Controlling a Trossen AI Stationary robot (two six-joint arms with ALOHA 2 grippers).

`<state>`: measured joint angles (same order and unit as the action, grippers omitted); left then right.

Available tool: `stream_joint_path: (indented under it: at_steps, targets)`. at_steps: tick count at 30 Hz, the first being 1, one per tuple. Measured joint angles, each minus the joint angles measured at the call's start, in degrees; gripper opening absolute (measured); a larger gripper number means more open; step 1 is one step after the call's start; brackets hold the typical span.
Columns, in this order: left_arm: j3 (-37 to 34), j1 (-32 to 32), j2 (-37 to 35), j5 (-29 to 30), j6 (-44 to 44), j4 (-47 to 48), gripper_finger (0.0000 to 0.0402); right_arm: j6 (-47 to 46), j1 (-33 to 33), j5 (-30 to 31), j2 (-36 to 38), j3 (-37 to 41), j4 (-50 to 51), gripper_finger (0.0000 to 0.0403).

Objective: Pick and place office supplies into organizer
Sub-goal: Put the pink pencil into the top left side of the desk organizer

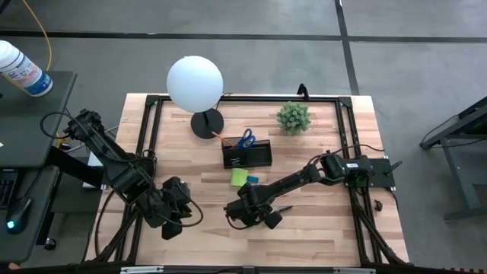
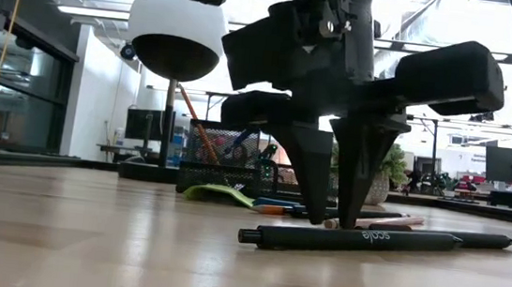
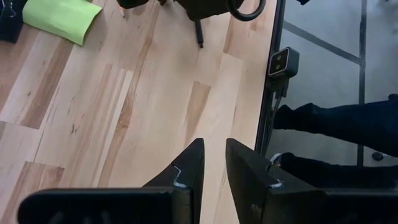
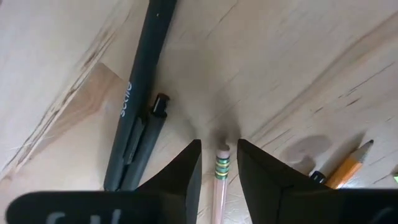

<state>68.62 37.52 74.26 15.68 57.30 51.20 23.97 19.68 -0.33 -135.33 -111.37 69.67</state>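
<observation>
High view: the organizer (image 1: 248, 154) stands mid-table, just in front of the lamp (image 1: 195, 85), with the blue-handled scissors (image 1: 246, 139) already upright in it beside an orange pencil. The lime-green sticky-note pad (image 1: 239, 176) and small blue block (image 1: 252, 179) lie just in front of the organizer, not yet stowed. The right gripper (image 1: 262, 215) is low over the table near its front edge; the left gripper (image 1: 173, 215) waits to its left, away from the supplies. By this view the task is judged partly done, with the pad, the block and the loose pens and pencils left.

Low view: a black pen (image 2: 350, 239) lies nearest the camera, with the right arm's fingertips planted on the wood just behind it; a pale pencil (image 2: 376, 222) lies behind them. The high view resolves only the pen.

Left wrist view: the left fingers (image 3: 189, 177) stand a little apart over bare wood, holding nothing; the pad shows far off.

Right wrist view: the pale pencil's eraser end lies between the right fingers (image 4: 186, 168), which straddle it with narrow gaps either side, not yet clamped. The black pen lies beside, outside the fingers, and an orange pencil (image 4: 349, 167) lies apart. Only this view shows which item is being addressed
</observation>
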Motion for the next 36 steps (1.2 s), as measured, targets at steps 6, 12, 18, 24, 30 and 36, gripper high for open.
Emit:
stream_joint_path:
  at_steps: [6,12,18,24,30,36]
  targets:
    - [0.0,0.0,0.0,0.15,-0.07,0.0,0.0056,0.02,0.0,-0.4,-0.02,0.0,0.02,0.0069]
    - [0.0,0.0,0.0,0.15,-0.2,0.0,0.0056,0.04,-0.02,-1.61,-0.02,0.0,0.07,0.0054]
    - [0.0,0.0,0.0,0.15,-0.2,0.0,0.0056,0.35,-0.02,-1.8,-0.02,0.28,-0.26,0.0051]
    - [0.0,0.0,0.0,0.12,-0.2,-0.01,0.0056,0.19,-0.07,-2.55,0.16,1.87,-0.59,0.0052]
    - [0.0,0.0,0.0,0.11,-0.2,-0.02,0.0056,0.05,-0.07,-3.04,0.2,2.19,-0.78,0.0065]
    - [0.0,0.0,0.0,0.33,-0.42,0.0,0.0056,0.07,-0.07,-3.04,0.15,2.21,-0.21,0.0074]
